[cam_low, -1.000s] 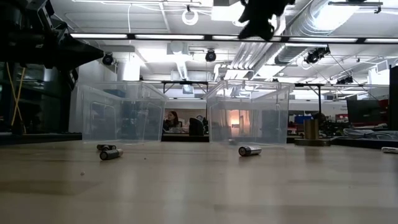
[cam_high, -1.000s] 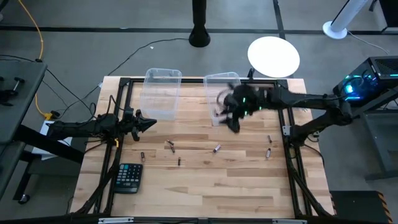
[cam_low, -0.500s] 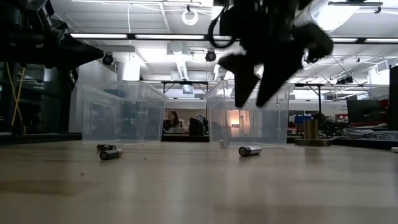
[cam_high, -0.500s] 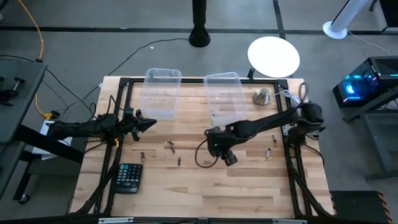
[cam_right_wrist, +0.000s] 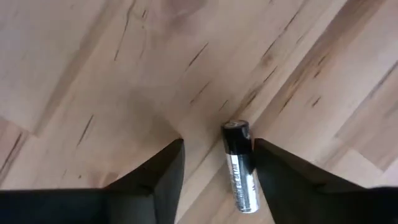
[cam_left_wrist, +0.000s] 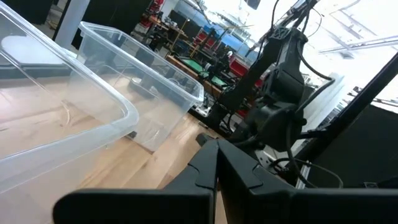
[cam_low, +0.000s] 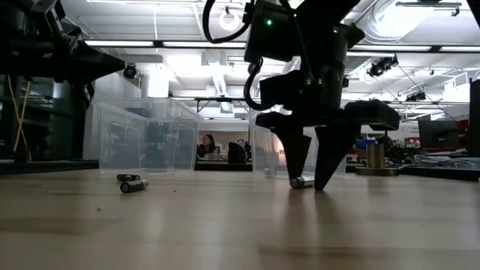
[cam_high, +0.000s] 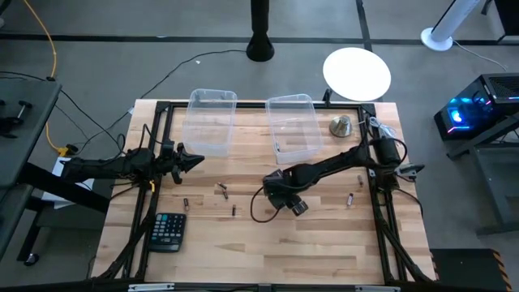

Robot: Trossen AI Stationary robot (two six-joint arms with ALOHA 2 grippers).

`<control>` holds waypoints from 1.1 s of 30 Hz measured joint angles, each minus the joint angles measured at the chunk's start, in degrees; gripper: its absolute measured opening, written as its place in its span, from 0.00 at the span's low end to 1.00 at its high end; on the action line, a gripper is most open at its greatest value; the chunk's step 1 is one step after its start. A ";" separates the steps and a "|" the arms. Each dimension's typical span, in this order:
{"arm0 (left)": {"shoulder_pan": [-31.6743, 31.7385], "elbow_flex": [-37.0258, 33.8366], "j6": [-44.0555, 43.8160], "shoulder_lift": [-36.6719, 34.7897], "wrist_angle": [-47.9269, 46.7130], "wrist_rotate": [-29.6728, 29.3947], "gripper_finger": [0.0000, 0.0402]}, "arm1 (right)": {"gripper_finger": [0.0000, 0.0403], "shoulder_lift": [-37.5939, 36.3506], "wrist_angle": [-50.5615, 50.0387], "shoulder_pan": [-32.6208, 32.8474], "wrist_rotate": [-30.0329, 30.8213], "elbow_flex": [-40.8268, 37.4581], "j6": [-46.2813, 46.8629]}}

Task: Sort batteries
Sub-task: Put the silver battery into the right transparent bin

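Observation:
My right gripper points down at the middle of the table and is open. Its fingertips reach the wood on either side of a dark battery, which lies flat along the gap, close to one finger. More small batteries lie on the wood: a pair, single ones and one near the right frame. Two show in the low view. My left gripper hovers shut over the table's left side, fingertips together. My right gripper comes at the dark battery from above, pointing down, one finger on each side of it. The battery lies on the table close against one finger; I cannot tell whether they touch.
Two clear plastic bins stand at the far edge, one left and one right. A calculator lies near the left front. A metal bell-shaped object sits at the far right. A black frame borders the table.
My right arm has swung from above the right bin toward the near edge and down to the table's middle. Its gripper now stands with its fingertips at the wood around a battery. The batteries have stayed where they were.

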 joint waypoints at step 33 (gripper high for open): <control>-0.01 0.00 0.00 0.02 0.00 0.00 0.00 | 0.34 -20.02 -24.01 -26.65 6.47 19.73 27.24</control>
